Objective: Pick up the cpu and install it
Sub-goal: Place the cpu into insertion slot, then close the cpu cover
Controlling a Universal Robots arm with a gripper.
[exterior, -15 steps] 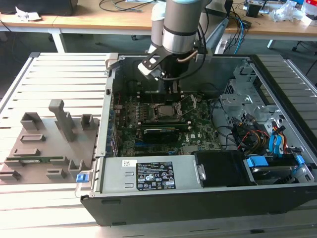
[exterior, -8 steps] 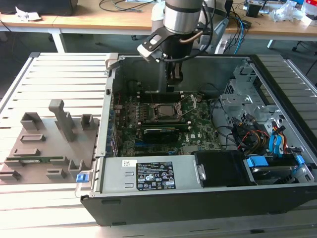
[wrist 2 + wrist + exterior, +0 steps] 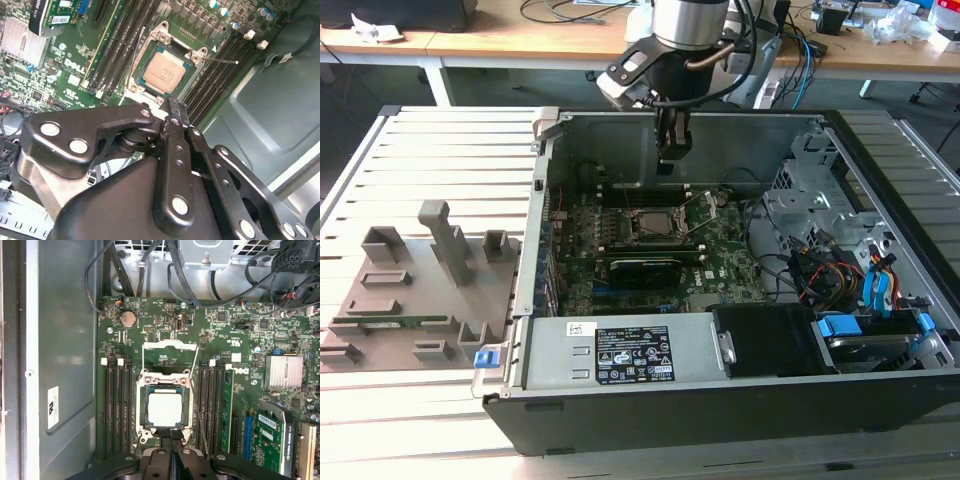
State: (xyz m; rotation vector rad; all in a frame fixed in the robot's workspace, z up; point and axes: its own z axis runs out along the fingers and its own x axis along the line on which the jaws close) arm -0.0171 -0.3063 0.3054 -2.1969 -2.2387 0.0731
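I record bright, even room light from above in the exterior view: the slatted table (image 3: pixel 430 150) washes out pale, while the computer case (image 3: pixel 740 405) interior sits dimmer. In both wrist views the cpu (image 3: pixel 165 408) plate gives a soft pale sheen; in the second wrist view the gripper (image 3: pixel 176 107) links carry small white highlights.
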